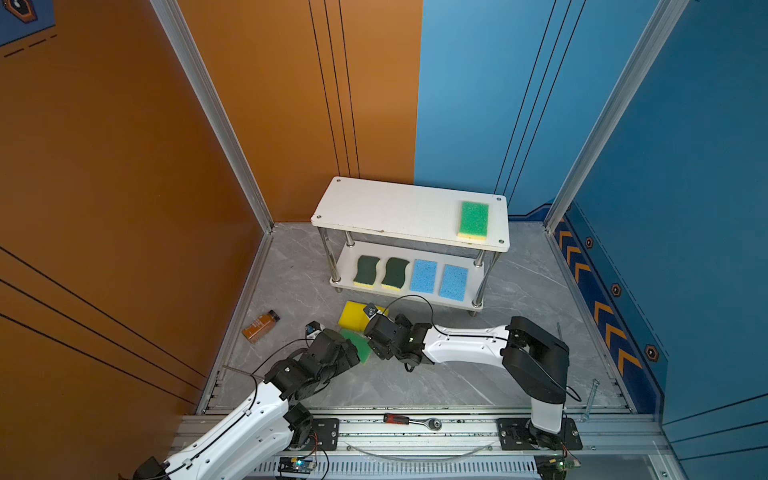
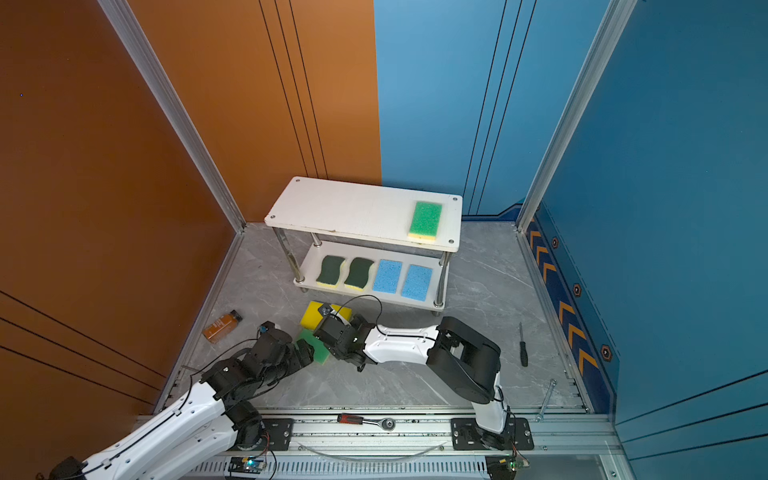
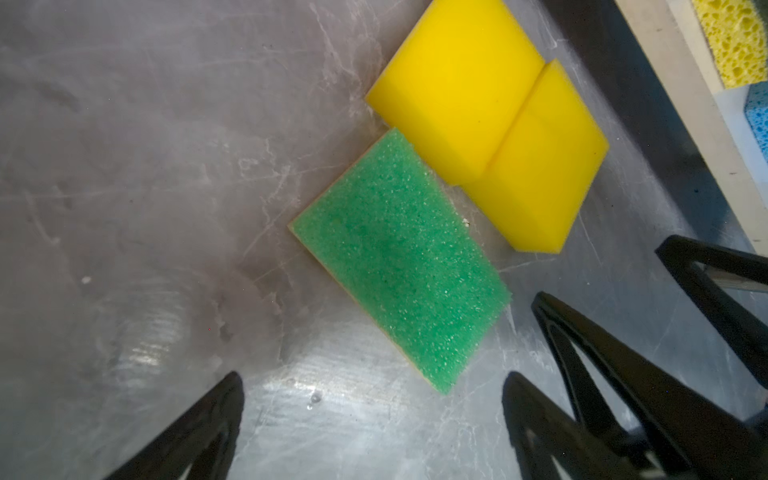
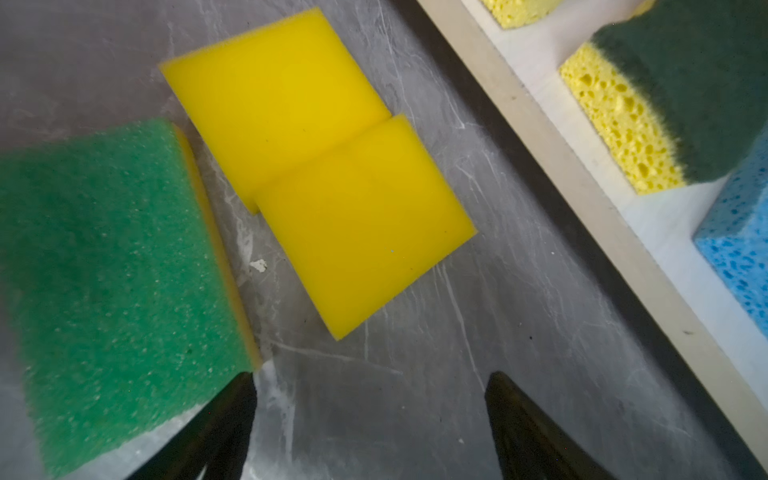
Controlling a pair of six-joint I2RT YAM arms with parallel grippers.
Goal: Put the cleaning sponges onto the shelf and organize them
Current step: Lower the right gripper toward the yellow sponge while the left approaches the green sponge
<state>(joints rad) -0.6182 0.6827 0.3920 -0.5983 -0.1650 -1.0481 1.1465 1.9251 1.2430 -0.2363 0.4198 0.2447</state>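
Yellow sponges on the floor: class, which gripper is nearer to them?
Right. The right gripper hovers open with the yellow sponges just ahead of its jaws. The left gripper, also open, is farther back, with the green sponge lying between it and them.

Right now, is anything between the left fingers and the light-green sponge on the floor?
Nothing visible. The left gripper, fingers open, has only bare floor before the light-green sponge. The right gripper stands close beside it; two yellow sponges lie at its far corner.
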